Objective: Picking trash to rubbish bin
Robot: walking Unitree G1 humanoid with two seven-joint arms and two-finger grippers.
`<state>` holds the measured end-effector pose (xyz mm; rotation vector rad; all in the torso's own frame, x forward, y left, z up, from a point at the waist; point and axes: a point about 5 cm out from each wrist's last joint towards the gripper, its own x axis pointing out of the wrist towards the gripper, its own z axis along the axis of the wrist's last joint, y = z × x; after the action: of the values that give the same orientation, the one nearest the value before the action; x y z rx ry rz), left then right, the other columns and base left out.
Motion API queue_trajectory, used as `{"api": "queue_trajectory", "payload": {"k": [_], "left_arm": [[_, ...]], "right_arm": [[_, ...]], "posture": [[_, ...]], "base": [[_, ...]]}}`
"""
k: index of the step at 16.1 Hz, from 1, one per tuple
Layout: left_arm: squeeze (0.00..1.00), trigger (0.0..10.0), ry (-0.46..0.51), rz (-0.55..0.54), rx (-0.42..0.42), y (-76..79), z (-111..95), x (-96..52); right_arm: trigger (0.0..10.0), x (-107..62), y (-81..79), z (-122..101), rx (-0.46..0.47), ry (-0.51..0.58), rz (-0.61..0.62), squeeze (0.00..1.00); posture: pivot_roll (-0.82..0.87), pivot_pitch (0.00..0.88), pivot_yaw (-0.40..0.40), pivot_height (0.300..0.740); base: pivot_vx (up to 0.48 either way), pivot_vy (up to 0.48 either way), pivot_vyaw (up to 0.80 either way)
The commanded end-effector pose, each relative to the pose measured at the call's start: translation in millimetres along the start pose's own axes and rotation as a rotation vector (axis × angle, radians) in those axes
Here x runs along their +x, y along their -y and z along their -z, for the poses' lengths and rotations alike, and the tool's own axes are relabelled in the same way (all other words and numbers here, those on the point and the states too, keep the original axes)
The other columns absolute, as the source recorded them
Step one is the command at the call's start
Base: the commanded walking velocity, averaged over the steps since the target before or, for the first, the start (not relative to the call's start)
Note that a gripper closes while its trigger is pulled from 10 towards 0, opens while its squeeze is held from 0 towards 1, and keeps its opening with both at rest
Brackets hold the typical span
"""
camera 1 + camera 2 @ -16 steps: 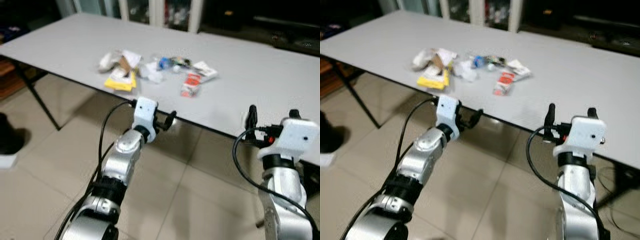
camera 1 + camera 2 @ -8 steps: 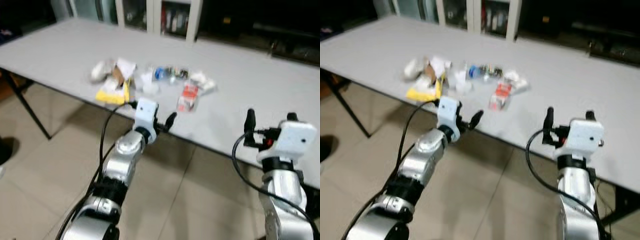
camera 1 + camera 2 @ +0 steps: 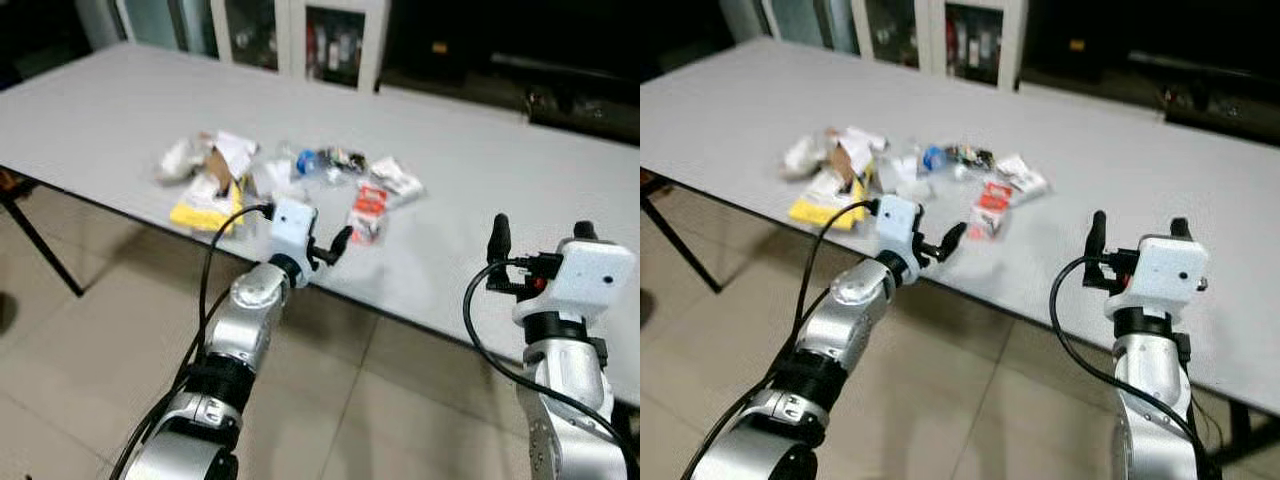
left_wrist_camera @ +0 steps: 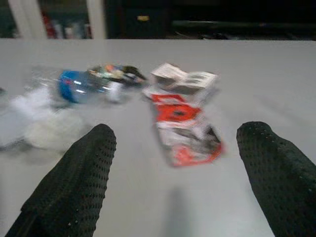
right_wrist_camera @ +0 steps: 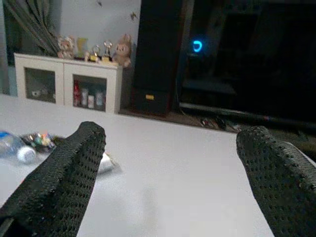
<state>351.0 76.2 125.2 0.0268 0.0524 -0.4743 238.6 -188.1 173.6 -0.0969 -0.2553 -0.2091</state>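
Observation:
A heap of trash lies on the grey table. It holds a yellow packet, crumpled brown and white paper, a clear bottle with a blue label, a white wrapper and a red and white wrapper. My left gripper is open at the table's front edge. It points at the red and white wrapper, a short way from it. My right gripper is open above the bare tabletop, well to the right of the heap.
Glass-fronted white cabinets stand behind the table, with dark furniture at the back right. A black table leg slants down at the left. Tiled floor lies below the front edge.
The whole view has shifted: the table and trash now sit lower and closer. My left gripper has come closer to the red wrapper. Both stay open.

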Motion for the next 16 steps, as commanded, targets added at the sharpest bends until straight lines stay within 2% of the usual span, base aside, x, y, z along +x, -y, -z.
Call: {"api": "queue_trajectory", "payload": {"k": [1,10,12,16], "left_arm": [[0.00,10.0,-0.006,-0.039,0.011,-12.5,-0.6,-3.2],[0.00,10.0,-0.037,-0.069,0.033,-15.5,3.8,-3.2],[0.00,10.0,-0.027,-0.079,0.004,-15.9,3.6,-4.0],[0.00,10.0,-0.041,-0.080,0.007,-15.9,5.7,-4.1]], "right_arm": [[10.0,0.2,-4.9,-2.0,0.004,0.001,-0.014,0.00],[10.0,0.8,-6.8,-2.1,-0.002,0.000,-0.019,0.00],[10.0,0.5,-7.5,-1.5,-0.003,-0.003,-0.024,0.00],[10.0,0.7,-7.8,-0.8,-0.003,-0.009,-0.027,0.00]], "posture": [[0.14,0.068,-0.018,0.740],[0.14,0.070,-0.019,0.740],[0.15,0.072,-0.021,0.740],[0.15,0.072,-0.021,0.740]], "base": [[0.435,0.000,0.00],[0.421,0.000,0.00],[0.000,0.000,0.00],[0.000,0.000,0.00]]}}
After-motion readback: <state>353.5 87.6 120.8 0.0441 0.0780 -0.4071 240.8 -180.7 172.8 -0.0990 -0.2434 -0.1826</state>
